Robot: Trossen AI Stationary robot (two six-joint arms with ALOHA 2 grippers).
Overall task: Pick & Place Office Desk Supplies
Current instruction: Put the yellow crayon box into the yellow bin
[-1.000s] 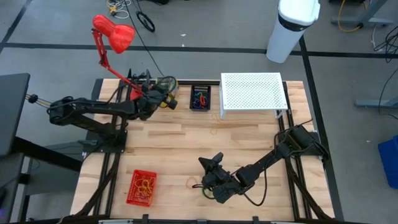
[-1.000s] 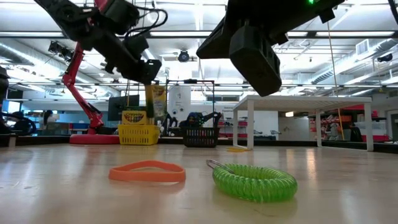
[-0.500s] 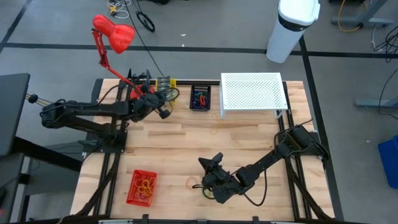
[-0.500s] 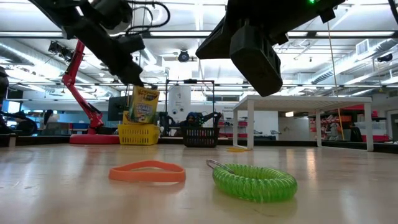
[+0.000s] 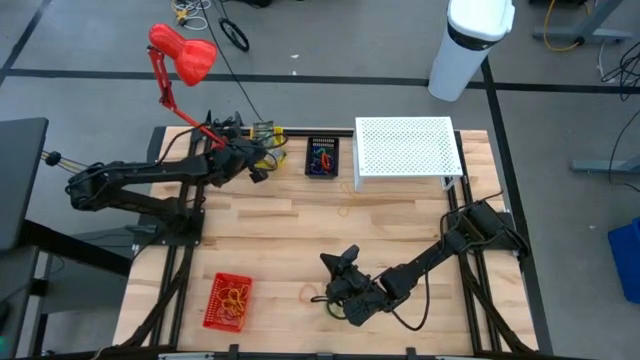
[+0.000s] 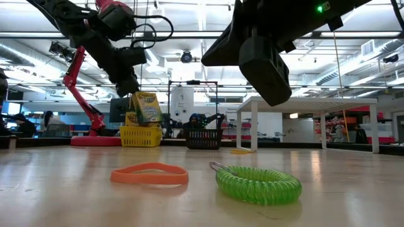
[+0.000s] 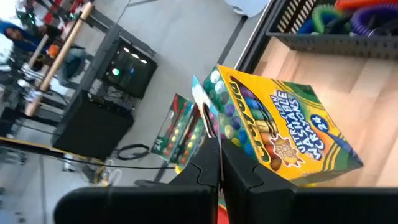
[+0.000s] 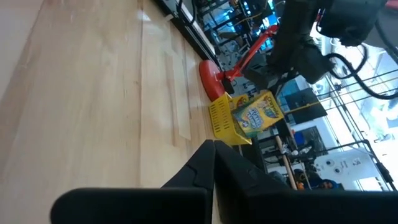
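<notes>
A yellow-and-green crayon box (image 7: 280, 130) hangs tilted from my left gripper at the yellow basket (image 5: 266, 133) at the table's far edge, with another box (image 7: 180, 127) behind it. The boxes (image 6: 146, 108) rise above the basket's rim in the low view. My left gripper (image 5: 257, 166) hangs shut just to the near-left of the basket, holding the crayon box by its top flap. My right gripper (image 5: 328, 264) hovers shut over the near part of the table. Below it on the wood lie a green coiled loop (image 6: 259, 183) and an orange rubber band (image 6: 149, 174).
A black basket (image 5: 321, 158) holding coloured loops sits right of the yellow one, then the white perforated riser (image 5: 405, 148). The red lamp (image 5: 180, 55) stands at the far left corner. A red tray (image 5: 228, 300) of rubber bands is near the front left edge.
A second ago my left gripper held the crayon box above the yellow basket. It lowered the box toward the basket and kept hold of it. The box now hangs tilted from my left gripper.
</notes>
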